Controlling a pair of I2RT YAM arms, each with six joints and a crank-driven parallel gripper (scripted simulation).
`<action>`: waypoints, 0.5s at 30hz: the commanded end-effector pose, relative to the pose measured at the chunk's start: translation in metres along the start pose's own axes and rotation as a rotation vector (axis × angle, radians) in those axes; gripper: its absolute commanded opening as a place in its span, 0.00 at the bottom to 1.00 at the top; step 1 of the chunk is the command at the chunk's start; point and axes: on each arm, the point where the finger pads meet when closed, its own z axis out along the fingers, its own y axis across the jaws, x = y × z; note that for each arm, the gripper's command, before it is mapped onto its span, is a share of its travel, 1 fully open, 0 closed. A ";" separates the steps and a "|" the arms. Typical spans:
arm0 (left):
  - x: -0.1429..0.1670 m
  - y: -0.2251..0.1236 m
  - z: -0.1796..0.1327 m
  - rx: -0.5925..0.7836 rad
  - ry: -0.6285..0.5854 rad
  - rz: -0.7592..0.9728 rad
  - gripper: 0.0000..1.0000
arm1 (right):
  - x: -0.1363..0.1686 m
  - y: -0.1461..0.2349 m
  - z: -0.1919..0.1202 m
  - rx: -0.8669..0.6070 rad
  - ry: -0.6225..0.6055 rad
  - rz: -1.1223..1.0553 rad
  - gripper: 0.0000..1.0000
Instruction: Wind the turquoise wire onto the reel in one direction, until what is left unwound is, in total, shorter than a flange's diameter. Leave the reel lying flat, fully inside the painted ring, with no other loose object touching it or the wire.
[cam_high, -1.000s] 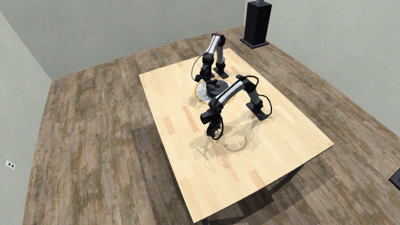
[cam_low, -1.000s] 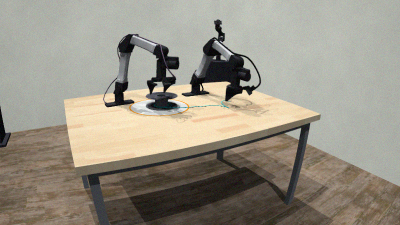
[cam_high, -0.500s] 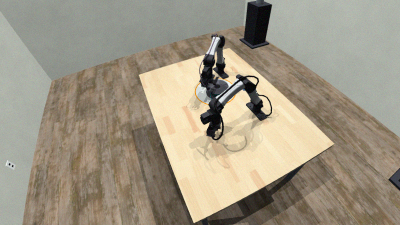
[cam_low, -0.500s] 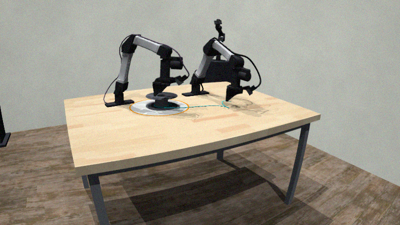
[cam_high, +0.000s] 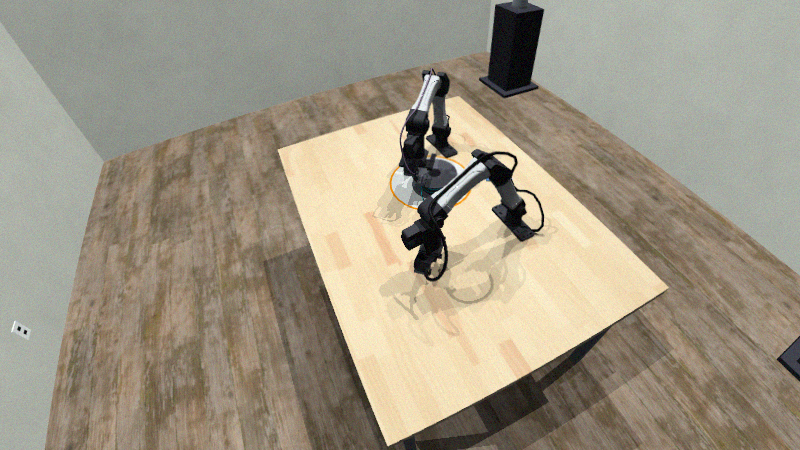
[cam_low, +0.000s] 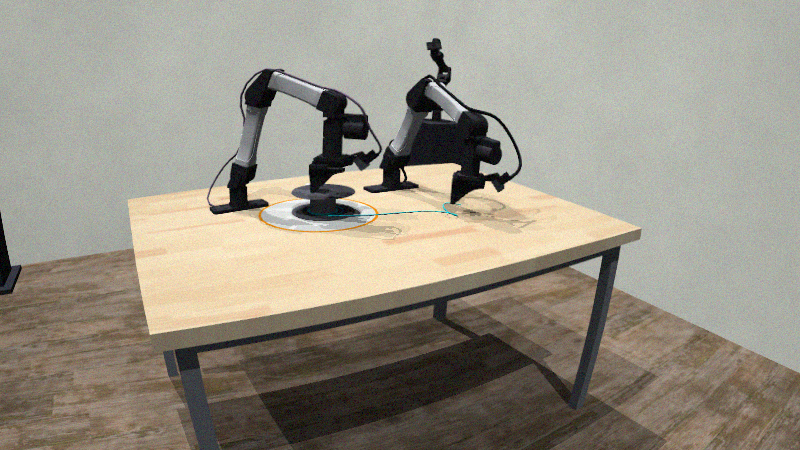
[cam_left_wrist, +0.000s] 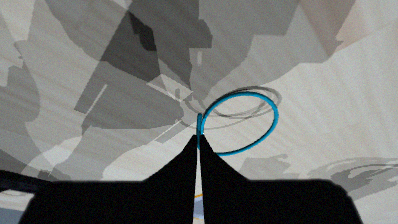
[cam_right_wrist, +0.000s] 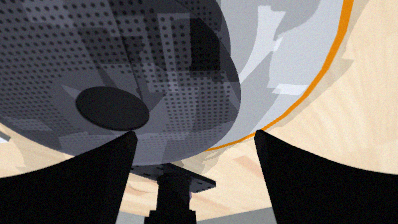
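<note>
Two grippers were positioned: the left gripper (cam_high: 421, 270) (cam_low: 453, 200) (cam_left_wrist: 198, 137) clamped the turquoise wire (cam_high: 422, 193) (cam_low: 402, 212) (cam_left_wrist: 276, 117); the right gripper (cam_high: 418, 175) (cam_low: 317, 188) (cam_right_wrist: 195, 133) stood wide open at the reel (cam_high: 445, 170) (cam_low: 322, 204) (cam_right_wrist: 190, 115).
</note>
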 end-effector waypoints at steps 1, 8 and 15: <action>-0.005 -0.002 -0.012 0.024 -0.042 -0.008 0.00 | -0.007 0.000 -0.003 -0.010 -0.009 -0.013 1.00; -0.005 -0.003 -0.015 0.024 -0.042 -0.008 0.00 | -0.008 0.001 0.022 -0.010 -0.009 -0.013 1.00; -0.005 -0.004 -0.016 0.024 -0.042 -0.008 0.00 | -0.008 0.002 0.042 -0.010 -0.009 -0.013 1.00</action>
